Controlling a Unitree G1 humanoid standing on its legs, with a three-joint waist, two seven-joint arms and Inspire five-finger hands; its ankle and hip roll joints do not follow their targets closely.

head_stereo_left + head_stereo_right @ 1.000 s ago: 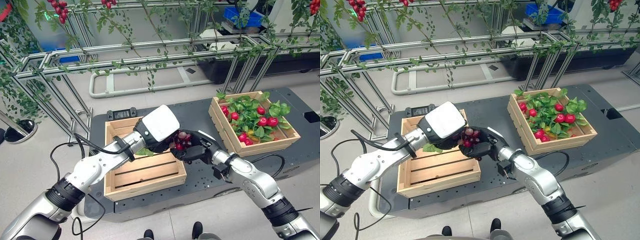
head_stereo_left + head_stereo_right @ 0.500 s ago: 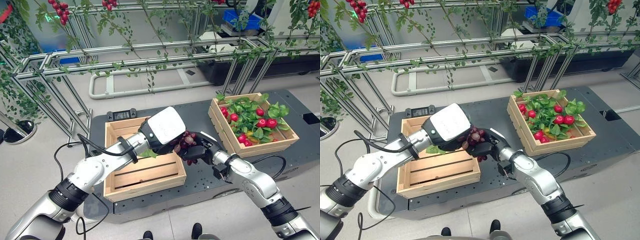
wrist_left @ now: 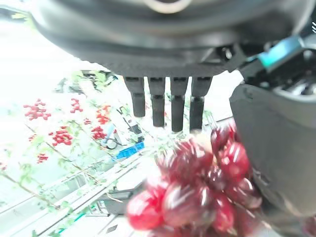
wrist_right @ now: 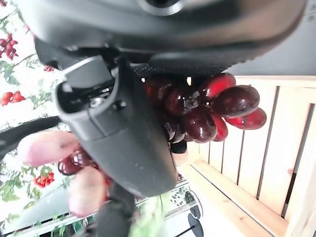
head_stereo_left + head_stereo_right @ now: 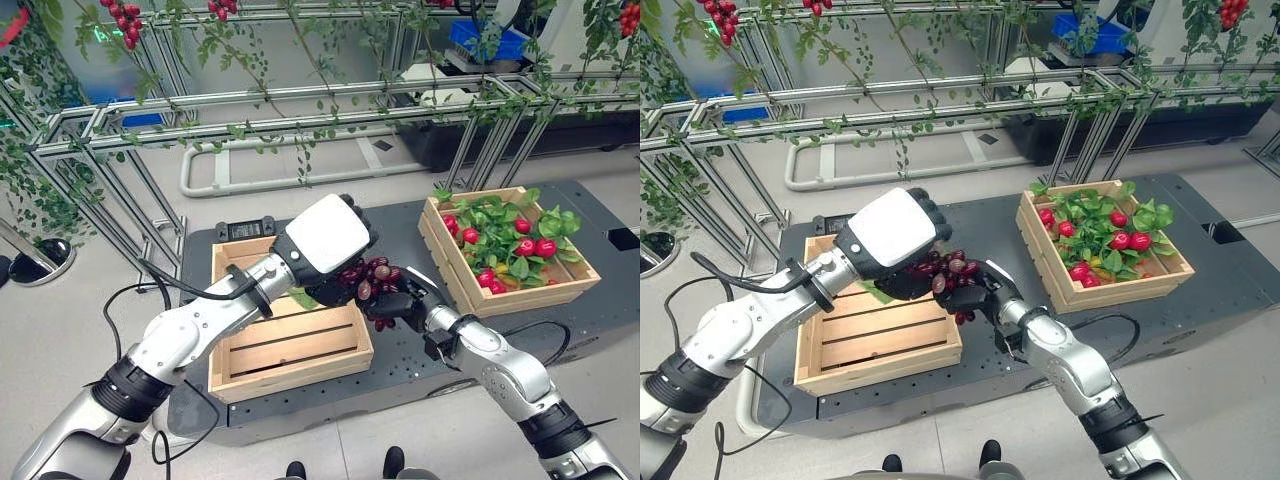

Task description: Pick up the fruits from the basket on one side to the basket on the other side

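The bunch of dark red grapes (image 5: 372, 283) sits between both robot hands, just above the near right corner of the slatted pale wooden crate (image 5: 285, 345) on the dark bench (image 5: 400, 235). The left robot hand (image 5: 325, 240) covers it with fingers hanging straight, and the right robot hand (image 5: 400, 305) curls round it from below. The handover looks midway: nothing lies in this crate yet, while the leaf-filled wooden crate of red fruits (image 5: 510, 245) remains well stocked; no writing is legible.
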